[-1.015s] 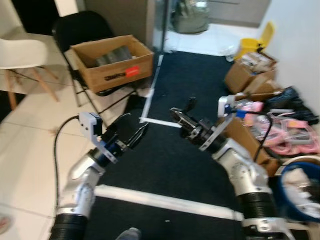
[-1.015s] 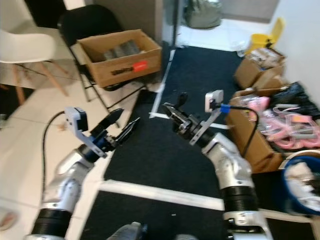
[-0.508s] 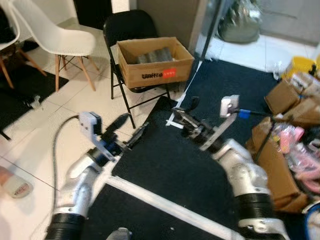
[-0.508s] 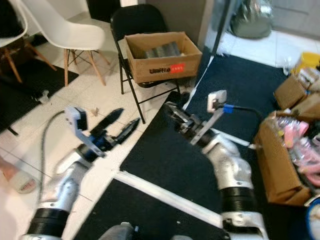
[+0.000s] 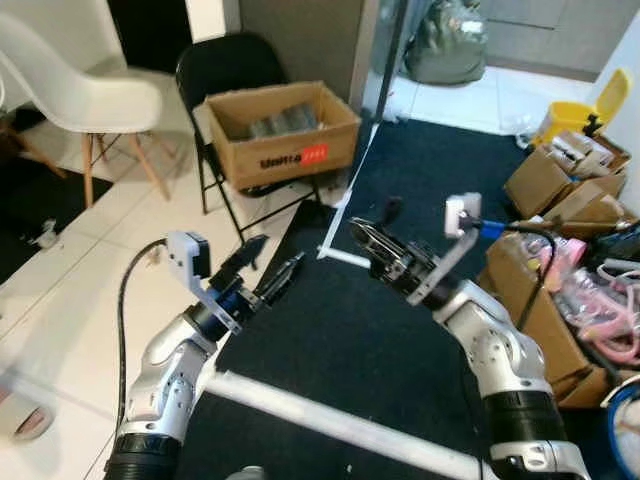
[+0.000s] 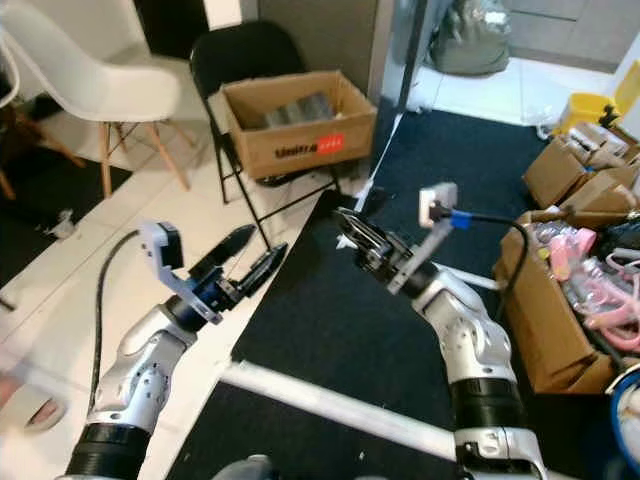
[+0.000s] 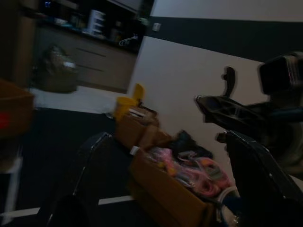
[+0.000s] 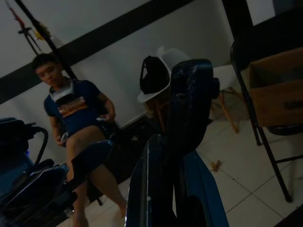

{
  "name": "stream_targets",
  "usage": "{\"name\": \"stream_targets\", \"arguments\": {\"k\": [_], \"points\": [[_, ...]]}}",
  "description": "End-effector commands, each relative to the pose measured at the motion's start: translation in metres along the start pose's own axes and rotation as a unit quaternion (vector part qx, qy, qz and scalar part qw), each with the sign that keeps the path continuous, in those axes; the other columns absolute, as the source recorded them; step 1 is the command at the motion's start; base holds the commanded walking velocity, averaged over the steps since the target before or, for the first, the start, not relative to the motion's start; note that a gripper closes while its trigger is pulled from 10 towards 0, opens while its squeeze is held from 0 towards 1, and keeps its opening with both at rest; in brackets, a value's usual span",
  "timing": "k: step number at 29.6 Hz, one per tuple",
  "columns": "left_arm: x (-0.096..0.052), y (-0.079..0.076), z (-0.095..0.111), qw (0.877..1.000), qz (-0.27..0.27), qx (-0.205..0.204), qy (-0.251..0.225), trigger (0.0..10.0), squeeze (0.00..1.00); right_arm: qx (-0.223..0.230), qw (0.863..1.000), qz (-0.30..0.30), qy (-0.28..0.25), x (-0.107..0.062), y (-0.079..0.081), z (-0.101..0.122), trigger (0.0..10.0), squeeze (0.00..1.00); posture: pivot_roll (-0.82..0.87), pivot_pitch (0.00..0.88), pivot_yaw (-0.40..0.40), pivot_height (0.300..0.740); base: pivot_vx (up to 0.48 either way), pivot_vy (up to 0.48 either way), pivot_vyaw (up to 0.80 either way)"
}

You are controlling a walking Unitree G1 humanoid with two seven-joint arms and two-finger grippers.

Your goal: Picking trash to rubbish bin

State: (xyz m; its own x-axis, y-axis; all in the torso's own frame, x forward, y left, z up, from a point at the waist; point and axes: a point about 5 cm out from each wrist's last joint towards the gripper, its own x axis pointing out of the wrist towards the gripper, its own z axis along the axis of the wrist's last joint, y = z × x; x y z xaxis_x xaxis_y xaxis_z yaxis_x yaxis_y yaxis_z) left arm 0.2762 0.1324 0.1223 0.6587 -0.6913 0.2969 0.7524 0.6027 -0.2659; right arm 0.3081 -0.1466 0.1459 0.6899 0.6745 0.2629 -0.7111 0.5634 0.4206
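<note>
In the eye views the camera has swung since a moment ago, so the cardboard box (image 5: 281, 131) on the black chair (image 5: 222, 75) now lies well ahead of the left gripper (image 5: 266, 271), whose jaws stand open and empty. The right gripper (image 5: 368, 239) seems empty, but whether its jaws are open I cannot tell. The left wrist view shows boxes of clutter (image 7: 163, 177) beyond its jaws, and the right wrist view a seated person (image 8: 78, 127) and a white chair (image 8: 165, 78) past its jaws; the blue bin (image 5: 622, 425) is at the frame's edge, so I judge the robot is only searching for trash.

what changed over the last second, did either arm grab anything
Nothing was grabbed. The head camera swung, first bringing more of the white chair into view; the things themselves did not move. The left gripper, jaws open, and the right gripper stay raised and empty. The cardboard box still sits on the black folding chair.
</note>
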Motion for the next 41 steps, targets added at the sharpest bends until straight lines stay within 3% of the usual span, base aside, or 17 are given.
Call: {"name": "stream_targets", "arguments": {"k": [1,41], "points": [[-0.0029,0.0032,0.0006,1.0,0.006,-0.003,0.003,10.0,0.0,0.003,1.0,0.009,0.005,0.0062,0.0036,-0.0028,10.0,0.0,0.01,0.0,-0.044,0.74,0.454,0.0,0.0],[-0.0034,0.0035,0.0005,1.0,0.006,-0.002,0.002,10.0,0.0,-0.002,1.0,0.005,0.008,0.0069,0.0036,-0.0028,10.0,0.0,0.01,0.0,-0.045,0.74,0.468,0.0,0.0]]}}
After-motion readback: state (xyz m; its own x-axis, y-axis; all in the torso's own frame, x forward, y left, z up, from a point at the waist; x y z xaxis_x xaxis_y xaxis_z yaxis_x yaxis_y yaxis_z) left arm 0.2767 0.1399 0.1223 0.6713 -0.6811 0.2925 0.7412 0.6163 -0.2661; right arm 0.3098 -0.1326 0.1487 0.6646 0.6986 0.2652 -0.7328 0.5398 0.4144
